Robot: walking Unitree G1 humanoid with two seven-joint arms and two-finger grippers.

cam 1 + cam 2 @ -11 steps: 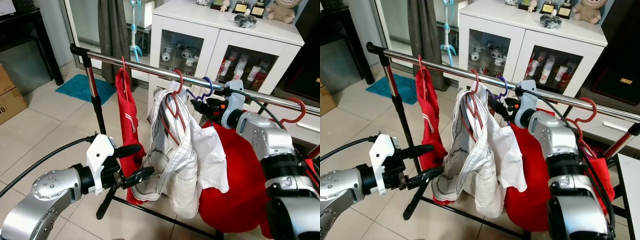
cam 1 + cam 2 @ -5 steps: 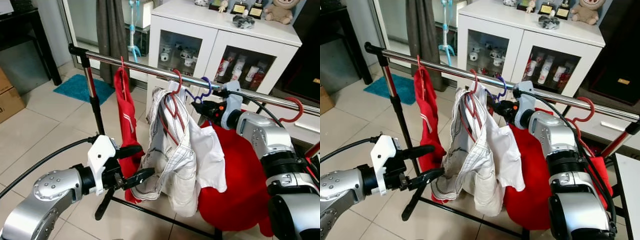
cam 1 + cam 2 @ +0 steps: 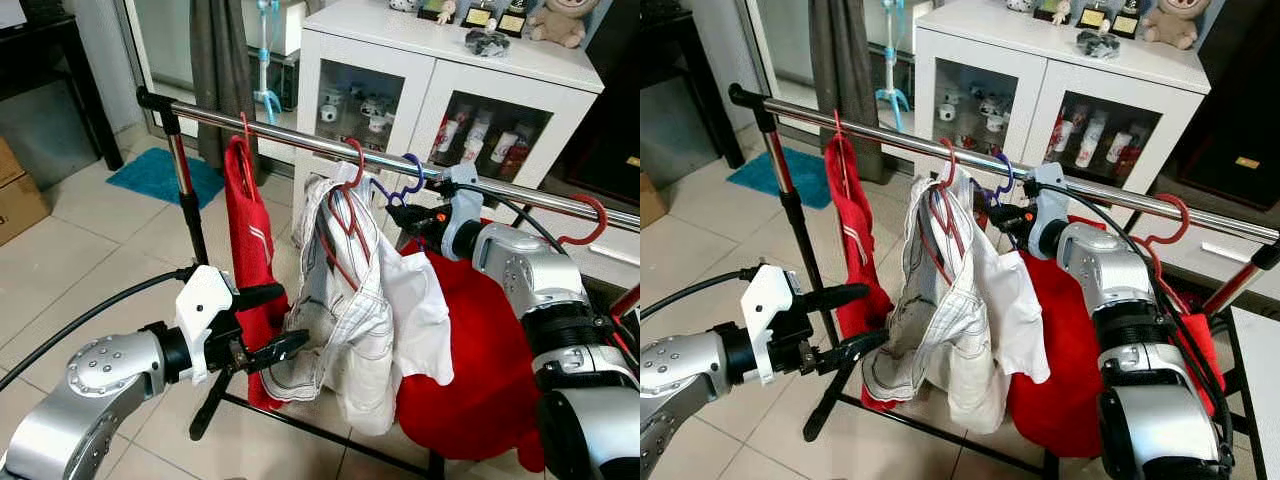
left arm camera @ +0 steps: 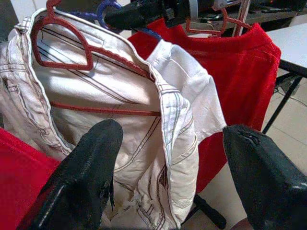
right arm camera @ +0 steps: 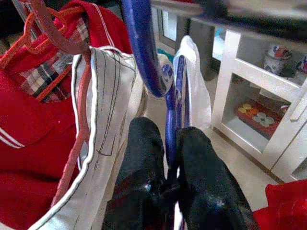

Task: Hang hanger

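Observation:
A blue hanger (image 3: 411,176) has its hook over the steel rail (image 3: 290,138), with a white cloth draped below it. My right gripper (image 3: 397,212) is shut on the blue hanger's neck (image 5: 169,103) just under the rail. Beside it a white pinstriped garment (image 3: 350,310) hangs on a red hanger (image 3: 352,160). My left gripper (image 3: 295,316) stands open low down at that garment's hem, with its fingers (image 4: 91,167) on either side of the cloth and nothing held.
A red garment (image 3: 250,240) hangs on the rail's left part and another red one (image 3: 480,370) hangs on the right under a red hanger (image 3: 595,215). The rack's upright pole (image 3: 190,200) stands left. A white glass-door cabinet (image 3: 450,70) is behind, and a cardboard box (image 3: 15,200) is far left.
My right gripper, still on the blue hanger, has edged slightly along the rail toward the white garment. The left gripper stays open at the hem.

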